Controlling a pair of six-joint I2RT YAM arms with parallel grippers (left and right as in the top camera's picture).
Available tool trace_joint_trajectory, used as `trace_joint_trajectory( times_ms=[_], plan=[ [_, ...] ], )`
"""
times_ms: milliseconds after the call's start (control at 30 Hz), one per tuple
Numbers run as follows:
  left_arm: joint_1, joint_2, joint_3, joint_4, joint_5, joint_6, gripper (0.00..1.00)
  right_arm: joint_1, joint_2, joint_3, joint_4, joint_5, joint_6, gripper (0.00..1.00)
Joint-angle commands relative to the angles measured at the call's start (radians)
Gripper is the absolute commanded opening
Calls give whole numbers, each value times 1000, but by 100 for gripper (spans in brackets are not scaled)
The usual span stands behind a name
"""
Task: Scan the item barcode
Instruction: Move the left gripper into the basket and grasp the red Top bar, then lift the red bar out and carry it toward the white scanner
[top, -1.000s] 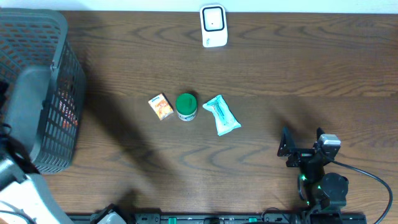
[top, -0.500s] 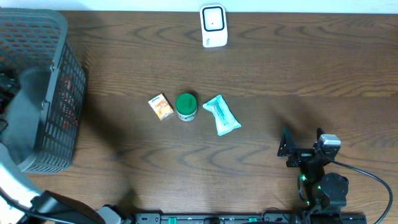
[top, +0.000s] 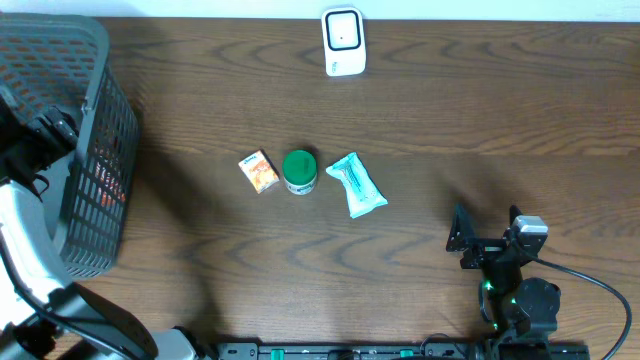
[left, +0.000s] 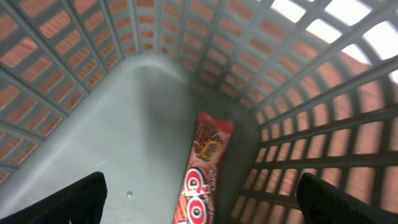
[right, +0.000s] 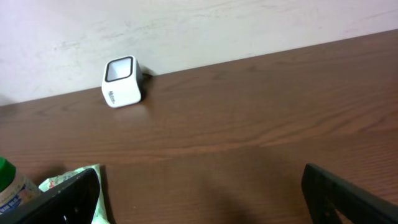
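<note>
Left hand (left: 208, 202) has swung into the basket (left: 74, 56), released and empty; the red snack bar (left: 204, 155) lies just ahead, its long axis pointing away.

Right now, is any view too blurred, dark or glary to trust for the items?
Overhead: sharp, evenly lit, only soft shadows across the table; small box, jar and pouch clear. Left wrist: red snack bar in the basket blurred, glare top right. Right wrist: scanner fairly sharp.
</note>
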Motion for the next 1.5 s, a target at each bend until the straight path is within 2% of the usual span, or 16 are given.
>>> trace_joint_trajectory(
  times_ms=[0,200,600,933,1000,1067,1167,1233,1333,1467],
  plan=[
    [-2,59,22,2,-50,30,98,8,-2,-4,0,-4,3,99],
    [-10,157,65,-1,-49,35,98,8,-2,-4,0,-4,3,99],
    [-46,307,76,-36,-50,150,98,8,-2,-4,0,-4,3,99],
    [-45,404,76,-68,-56,161,98,8,-2,-4,0,-4,3,99],
    [-45,408,76,-83,-116,161,98,8,-2,-4,0,-4,3,99],
    [-45,408,76,-107,-256,159,98,8,-2,-4,0,-4,3,99],
    [-44,408,76,-130,-397,122,98,8,-2,-4,0,-4,3,99],
    [-39,408,76,-133,-465,41,98,8,-2,-4,0,-4,3,99],
    [-27,408,76,-143,-487,-65,98,8,-2,-4,0,-4,3,99],
    [-23,408,76,-155,-486,-151,98,8,-2,-4,0,-4,3,99]
  ],
)
